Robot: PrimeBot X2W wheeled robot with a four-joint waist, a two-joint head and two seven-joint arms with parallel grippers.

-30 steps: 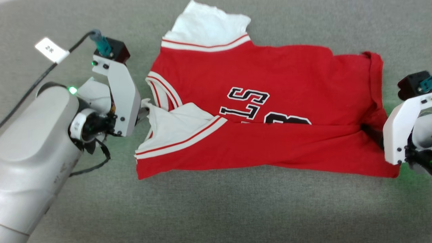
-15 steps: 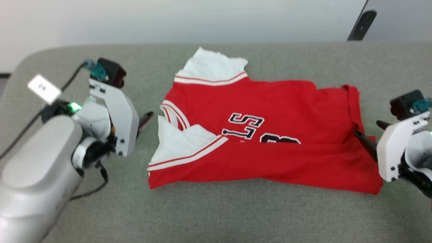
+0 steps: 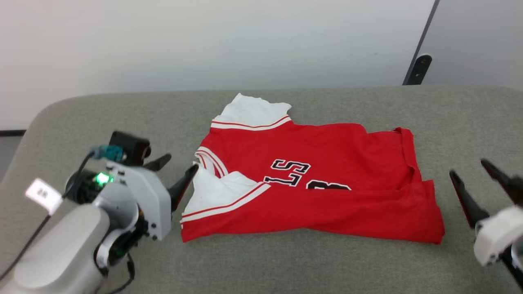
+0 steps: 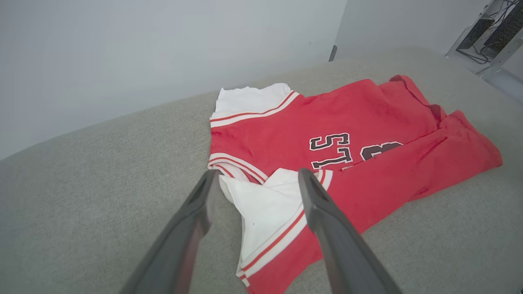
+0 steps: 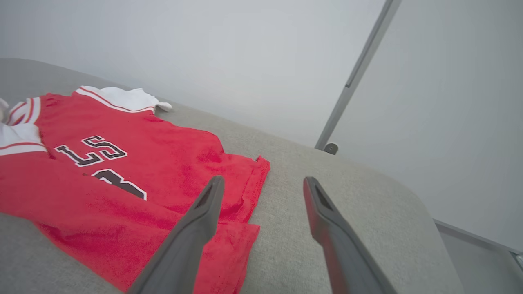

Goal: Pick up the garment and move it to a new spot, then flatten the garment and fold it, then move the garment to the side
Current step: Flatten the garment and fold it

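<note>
The red shirt [image 3: 327, 147] lies folded over in the middle of the gray table [image 3: 286, 261]. The table top looks soft and fuzzy, and its corners are round. There is bare room in front of the shirt and on both sides. The shirt is soft cloth with white sleeves, striped trim and black letters. The left gripper [image 3: 182, 162] is just beside the white sleeve, jaws wide and empty. The right gripper [image 3: 468, 168] is near the shirt's right edge, not touching it, jaws wide and empty.
</note>
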